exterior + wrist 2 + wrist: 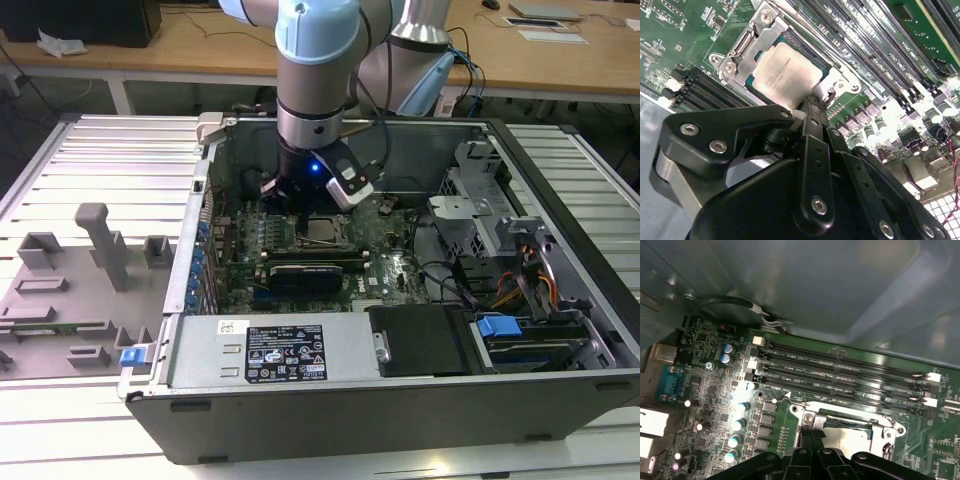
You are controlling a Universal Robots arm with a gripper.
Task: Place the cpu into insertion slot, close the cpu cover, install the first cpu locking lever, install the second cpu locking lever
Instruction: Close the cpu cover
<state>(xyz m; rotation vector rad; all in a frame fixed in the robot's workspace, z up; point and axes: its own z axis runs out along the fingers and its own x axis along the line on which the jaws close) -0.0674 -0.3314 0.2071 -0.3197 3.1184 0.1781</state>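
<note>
Second wrist view: your gripper (806, 107), clenched on nothing visible, sits at the edge of the cover (746, 44), which lies folded down over the chip (785, 67) just beyond it. Locking it down looks the job in hand; push low and steady, sparing the board (685, 45).

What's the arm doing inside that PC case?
The arm is reaching into the open PC case with its gripper right at the edge of the insertion slot on the green motherboard. The cpu already sits in the slot. The cpu cover lies down around it, and the chip shows through the cover's window. I can't tell from these views whether either locking lever is latched.
</note>
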